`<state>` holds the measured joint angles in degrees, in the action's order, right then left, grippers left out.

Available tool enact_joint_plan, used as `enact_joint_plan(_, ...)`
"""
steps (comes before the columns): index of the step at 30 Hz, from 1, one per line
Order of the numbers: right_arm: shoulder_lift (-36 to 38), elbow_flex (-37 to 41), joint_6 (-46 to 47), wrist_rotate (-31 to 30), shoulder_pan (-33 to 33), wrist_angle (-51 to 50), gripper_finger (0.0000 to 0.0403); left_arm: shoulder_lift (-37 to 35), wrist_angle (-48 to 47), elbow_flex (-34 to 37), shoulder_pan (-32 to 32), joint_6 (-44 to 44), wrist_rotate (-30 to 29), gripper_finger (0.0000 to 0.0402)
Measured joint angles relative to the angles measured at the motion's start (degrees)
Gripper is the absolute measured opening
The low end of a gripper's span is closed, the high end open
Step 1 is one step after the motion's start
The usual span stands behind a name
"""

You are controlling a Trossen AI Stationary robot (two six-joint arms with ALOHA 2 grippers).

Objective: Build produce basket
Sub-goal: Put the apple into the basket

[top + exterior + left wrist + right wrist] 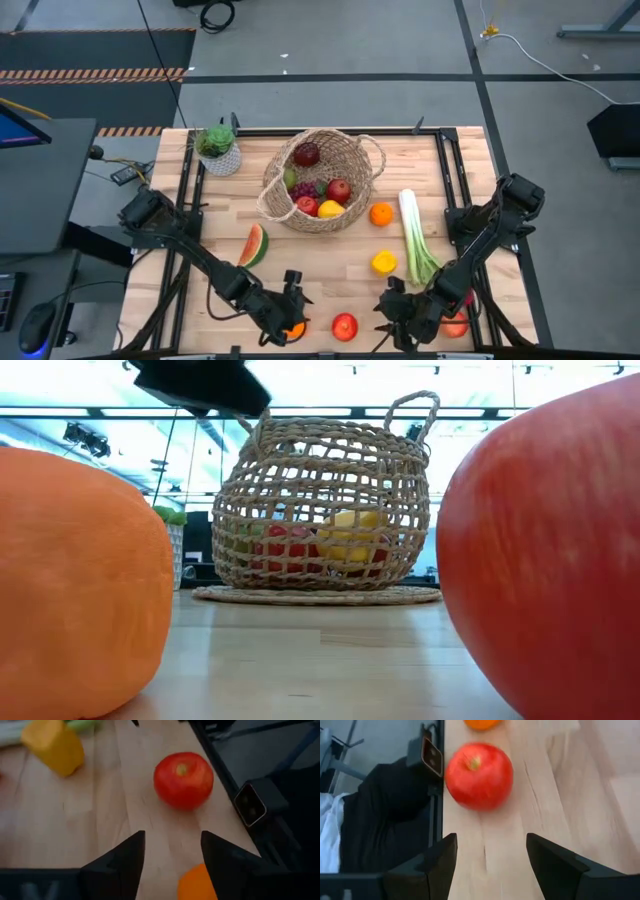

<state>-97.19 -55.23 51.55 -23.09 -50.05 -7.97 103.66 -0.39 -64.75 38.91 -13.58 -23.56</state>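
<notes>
The wicker basket (322,180) stands at the table's far middle, with several fruits in it. At the near edge a red apple (345,326) rests on the table between my two grippers. My left gripper (172,840) stands open to the apple's left and points at the apple (183,780). Bare wood and part of an orange show between its fingers. The orange (196,882) lies lower than the fingers. My right gripper (490,842) stands open to the apple's right, pointing at the apple (479,775), which lies ahead of its fingertips. My left gripper has its fingers well above the orange's top (195,876). The fingers do not touch the orange. The orange rests on the table.
A watermelon slice (253,245), a yellow fruit (384,262), an orange (381,214) and a leek (415,235) lie on the wood. Another red fruit (455,325) sits by my right arm. A potted plant (218,150) stands far left. The low camera's box (432,755) sits at the near edge.
</notes>
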Motion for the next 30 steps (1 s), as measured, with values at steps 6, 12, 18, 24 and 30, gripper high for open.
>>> enact_joint_plan(6,-6.8,-3.7,-12.4,-0.3,0.0,3.1,0.0245,4.8,7.5,0.0,0.3,4.4,0.0,0.0226)
enact_joint_plan(12,-12.8,-9.0,-17.7,-0.1,0.8,-0.2,0.0245,7.8,10.7,0.0,0.4,7.6,0.6,0.0229)
enact_joint_plan(18,-13.3,-10.1,-17.2,-1.4,2.1,-1.7,0.0245,7.8,12.6,0.0,0.3,8.0,0.6,0.0229)
enact_joint_plan(24,-13.4,-10.1,-15.3,0.4,2.9,-1.3,0.0252,7.8,12.3,0.0,0.2,7.8,3.6,0.0229)
enact_joint_plan(30,-13.4,-10.1,-13.8,2.2,3.7,0.5,0.0282,7.8,12.2,0.0,0.1,7.8,3.7,0.0229)
